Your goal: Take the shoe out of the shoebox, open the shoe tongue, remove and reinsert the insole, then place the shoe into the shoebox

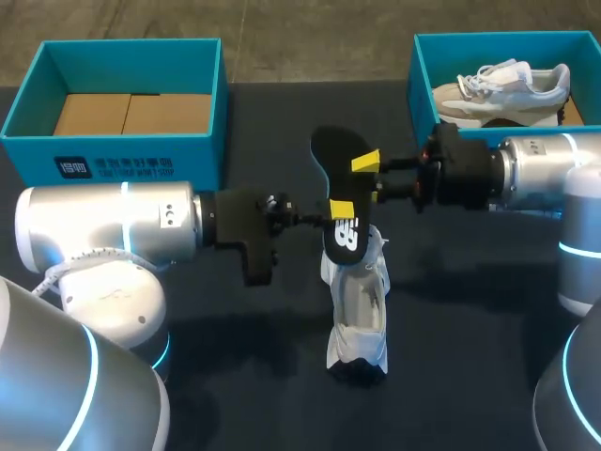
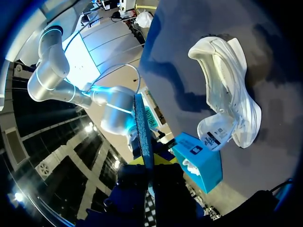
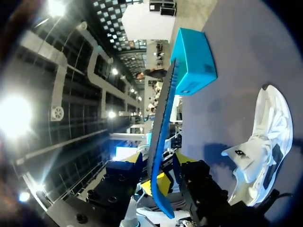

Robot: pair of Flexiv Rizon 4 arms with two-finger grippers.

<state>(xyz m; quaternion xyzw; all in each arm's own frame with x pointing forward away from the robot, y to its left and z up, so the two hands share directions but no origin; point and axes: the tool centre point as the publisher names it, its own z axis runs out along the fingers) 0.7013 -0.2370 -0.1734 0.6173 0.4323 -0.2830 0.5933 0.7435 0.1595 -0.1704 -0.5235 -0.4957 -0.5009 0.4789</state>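
Table (image 1: 479, 319), dark: open surface to the front left and front right of the middle.
Blue box (image 1: 131, 155), far left corner: bare brown cardboard floor inside.
Second blue box (image 1: 421, 89), far right corner: grey-white shoe (image 1: 507, 86) inside.
White shoe (image 1: 359, 301), on the table near the middle, well apart from both boxes.
Insole (image 1: 335, 155), black, lifted above the white shoe's far end.
Left gripper (image 1: 339, 212): closed on the insole's lower part.
Right gripper (image 1: 368, 165): clamped on the insole higher up, just in front of the second blue box.
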